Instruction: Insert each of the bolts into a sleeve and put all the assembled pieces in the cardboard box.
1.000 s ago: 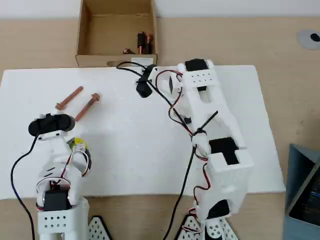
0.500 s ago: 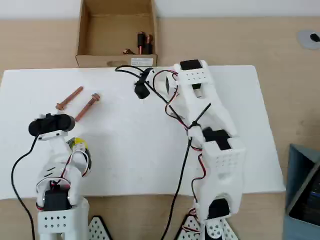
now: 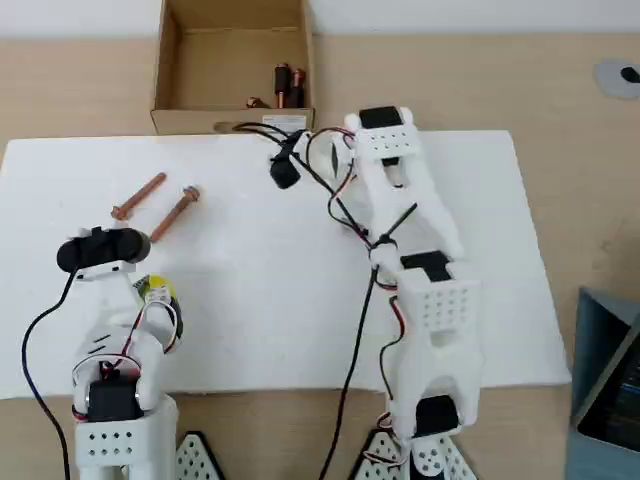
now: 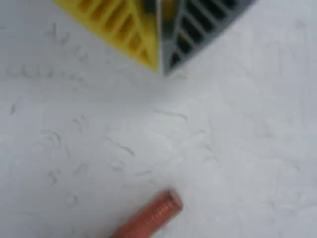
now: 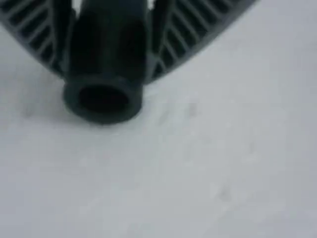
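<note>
1. Right arm: in the right wrist view the right jaws are clenched on a black sleeve [image 5: 102, 99], one jaw on each side of it. The sleeve's open end faces the camera, just above the white mat [image 5: 223, 163]. In the high view this arm stretches across the mat toward the cardboard box [image 3: 233, 120], and its wrist stands near the mat's far edge.

2. Left arm: in the left wrist view the left jaws, one yellow and one grey, are pressed tip to tip with nothing between them. They hang over the mat. The threaded end of a copper bolt [image 4: 148, 218] lies on the mat near the tips, not touching them.

3. Loose parts: the high view shows two bolts [image 3: 139, 196] [image 3: 176, 213] lying side by side on the mat, slanted alike, beyond the left arm.

4. Box: it stands on the wooden table [image 3: 80, 90], against the mat's far edge. Assembled pieces [image 3: 287, 84] sit in its near right corner.

5. Other: a grey bin [image 3: 605, 380] stands at the table's right edge.
</note>
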You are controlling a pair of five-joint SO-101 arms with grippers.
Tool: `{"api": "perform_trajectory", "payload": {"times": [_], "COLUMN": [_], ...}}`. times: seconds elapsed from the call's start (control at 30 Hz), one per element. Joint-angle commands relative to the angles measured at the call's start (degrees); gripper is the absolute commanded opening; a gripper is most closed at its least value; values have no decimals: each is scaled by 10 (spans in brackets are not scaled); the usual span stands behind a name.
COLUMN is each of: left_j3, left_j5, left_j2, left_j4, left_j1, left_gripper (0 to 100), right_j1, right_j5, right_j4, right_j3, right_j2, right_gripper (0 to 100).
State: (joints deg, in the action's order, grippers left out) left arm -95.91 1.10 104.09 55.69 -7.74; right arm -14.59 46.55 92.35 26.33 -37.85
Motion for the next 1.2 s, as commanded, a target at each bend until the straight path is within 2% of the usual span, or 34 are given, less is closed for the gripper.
{"api": "perform_trajectory", "payload": {"times": [0.0, 0.13, 0.23, 0.53, 0.87, 1.17], "left_j3": [2, 3, 3, 3, 3, 3], "left_j5": [4, 4, 4, 5, 5, 5], "left_j2": [3, 3, 3, 3, 3, 3], "left_j4": [2, 2, 1, 2, 2, 2], "left_j1": [-7, -6, -4, -3, -4, -4], "left_gripper": [2, 2, 2, 2, 2, 2], "right_j1": [-1, -2, -1, 21, 111, 162], "right_j5": [-32, -70, -88, -125, -164, -286], "right_j4": [69, 101, 101, 101, 97, 97], "right_j3": [120, 208, 204, 10, -156, -247], "right_j2": [17, 61, 129, 335, 479, 564], "right_gripper": [11, 11, 10, 10, 10, 10]}}
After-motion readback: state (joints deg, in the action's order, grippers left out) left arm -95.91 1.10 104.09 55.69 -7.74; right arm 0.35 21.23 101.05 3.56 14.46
